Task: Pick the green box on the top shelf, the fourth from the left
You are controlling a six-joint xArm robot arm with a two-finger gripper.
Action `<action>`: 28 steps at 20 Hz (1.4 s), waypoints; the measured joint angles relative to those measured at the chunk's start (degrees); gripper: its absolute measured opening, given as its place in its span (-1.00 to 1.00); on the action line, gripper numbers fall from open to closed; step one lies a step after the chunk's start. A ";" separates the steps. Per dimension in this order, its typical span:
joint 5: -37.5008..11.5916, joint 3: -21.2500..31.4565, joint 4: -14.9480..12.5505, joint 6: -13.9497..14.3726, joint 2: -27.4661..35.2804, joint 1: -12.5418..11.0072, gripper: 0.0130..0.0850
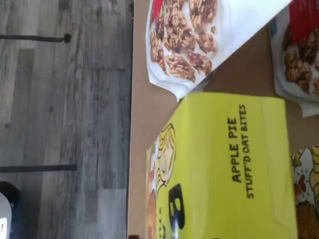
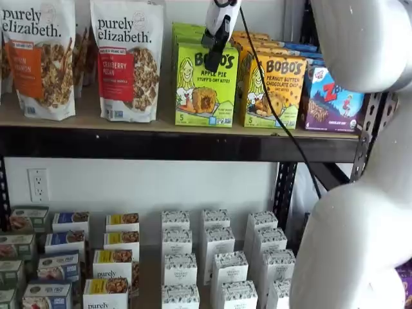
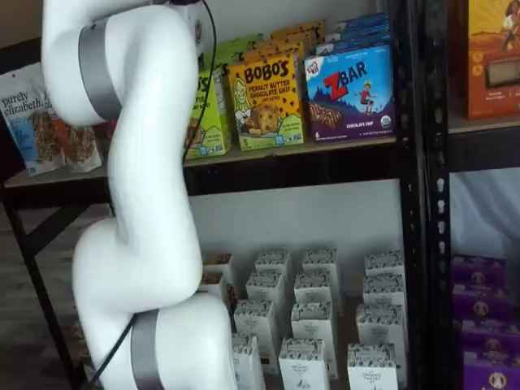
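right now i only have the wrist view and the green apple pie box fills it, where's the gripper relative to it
Observer: In a shelf view the gripper hangs in front of the green box, over the upper part of its face.
Operator: what boxes are next to it
Observer: A yellow-orange Bobo's peanut butter box stands close beside it, with a blue ZBar box beyond.
Operator: anything behind it
Observer: More green cartons are lined up behind it on the top shelf.

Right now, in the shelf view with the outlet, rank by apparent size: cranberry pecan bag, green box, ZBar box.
1. cranberry pecan bag, clearly largest.
2. green box.
3. ZBar box, smallest looking, though it sits angled and partly behind the arm, so this is less sure.
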 joint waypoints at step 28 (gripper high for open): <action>-2.31 3.29 -0.58 0.72 -1.76 1.12 0.44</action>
